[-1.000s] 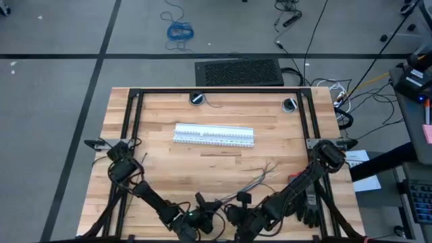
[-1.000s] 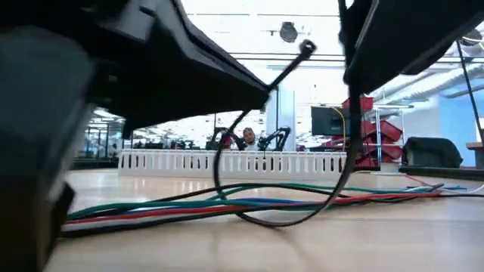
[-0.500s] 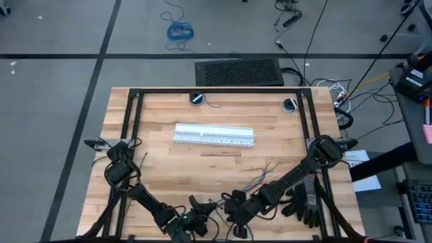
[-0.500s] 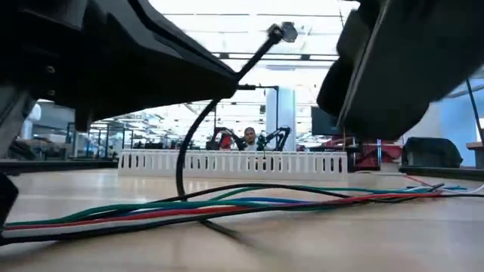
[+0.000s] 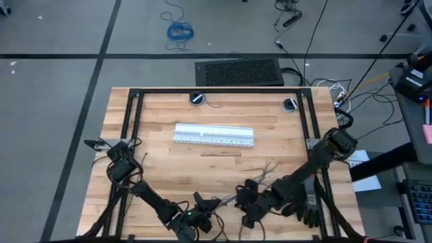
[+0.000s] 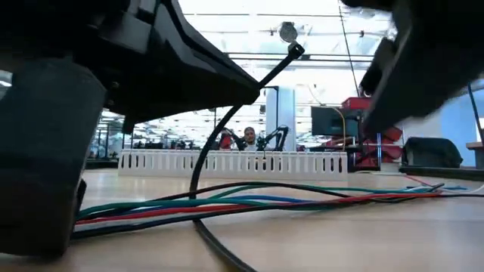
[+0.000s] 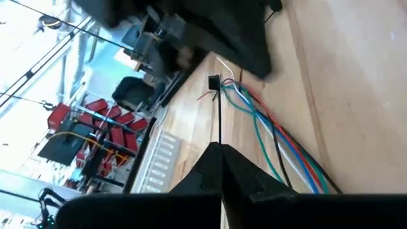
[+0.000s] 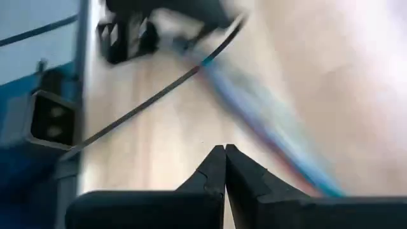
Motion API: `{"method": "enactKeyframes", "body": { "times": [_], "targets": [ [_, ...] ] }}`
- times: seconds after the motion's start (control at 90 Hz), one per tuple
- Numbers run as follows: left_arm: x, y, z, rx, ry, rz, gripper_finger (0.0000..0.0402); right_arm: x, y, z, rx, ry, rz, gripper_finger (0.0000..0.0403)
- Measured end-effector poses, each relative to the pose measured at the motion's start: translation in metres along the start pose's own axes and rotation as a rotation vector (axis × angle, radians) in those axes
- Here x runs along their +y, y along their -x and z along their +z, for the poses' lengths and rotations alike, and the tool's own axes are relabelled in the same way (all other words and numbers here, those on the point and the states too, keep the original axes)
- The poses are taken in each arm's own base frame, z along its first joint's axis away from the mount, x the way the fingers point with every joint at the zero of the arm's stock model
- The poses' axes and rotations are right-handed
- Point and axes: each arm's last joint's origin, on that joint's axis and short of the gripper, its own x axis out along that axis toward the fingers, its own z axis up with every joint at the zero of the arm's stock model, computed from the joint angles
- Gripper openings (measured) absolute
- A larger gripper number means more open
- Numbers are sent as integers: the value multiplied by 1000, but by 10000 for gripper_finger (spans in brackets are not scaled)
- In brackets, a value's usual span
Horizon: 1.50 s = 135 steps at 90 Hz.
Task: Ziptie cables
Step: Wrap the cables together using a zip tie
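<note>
The cables (image 5: 260,174) lie loose on the wood near the table's front; in the low view they show as coloured wires (image 6: 265,200) lying flat. A thin dark ziptie (image 6: 198,162) arcs up from the table across the wires to its head (image 6: 292,50). My left gripper (image 5: 210,204) is at the near edge, left of the wires, shut on that ziptie. My right gripper (image 5: 241,197) hovers just right of it, shut (image 8: 224,147), with nothing between its fingers. The ziptie's strap (image 8: 152,98) and the wires pass ahead of it. My left gripper pinches the ziptie's strap (image 7: 220,141) between its two fingertips, a short way below the head (image 7: 213,82). The fingers come from the table's near left, low over the wood, and lie along the strap. The head sticks up beyond them, and the rest (image 6: 219,245) curves down to the table.
Two white slotted strips (image 5: 214,135) lie across the table's middle, far of the wires. A black glove (image 5: 312,214) lies at the near right corner. Black frame rails run along the table's left, right and far sides.
The ziptie's free end, which curved up under the wires to my right gripper a second ago, has dropped to the table, and the loop has sprung open. My right gripper has gone toward the table's right edge. My left gripper still holds the strap, head up.
</note>
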Motion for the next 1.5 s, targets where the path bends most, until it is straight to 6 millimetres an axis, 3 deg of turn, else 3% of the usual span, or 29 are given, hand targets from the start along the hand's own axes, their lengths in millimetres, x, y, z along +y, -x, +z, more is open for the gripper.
{"method": "enactKeyframes", "body": {
  "times": [0.122, 0.233, 0.4, 0.556, 0.778, 1.133, 1.322, 1.5],
  "targets": [
    [1, -5, -2, 6, 205, 8, 0, 14, 25, -18, -97, 49, -52, 0],
    [3, -9, -2, 6, 417, 5, 0, 28, 34, -36, -123, 75, -22, 2],
    [10, -23, -1, 24, 673, 65, 0, 42, 18, -75, -102, 145, -13, 32],
    [19, -33, 5, 25, 854, 142, 0, 50, 1, -92, -157, 268, -12, 79],
    [28, -48, 8, 3, 1129, 193, 0, 50, -3, -97, -133, 460, -15, 122],
    [37, -59, 5, -54, 1541, 292, 0, 56, -3, -94, -169, 651, 18, 126],
    [46, -70, -1, -64, 1544, 445, 0, 54, -3, -95, -150, 688, -1, 126],
    [47, -80, -4, -47, 1572, 354, 0, 56, 1, -102, -142, 705, 7, 126]
  ]
}}
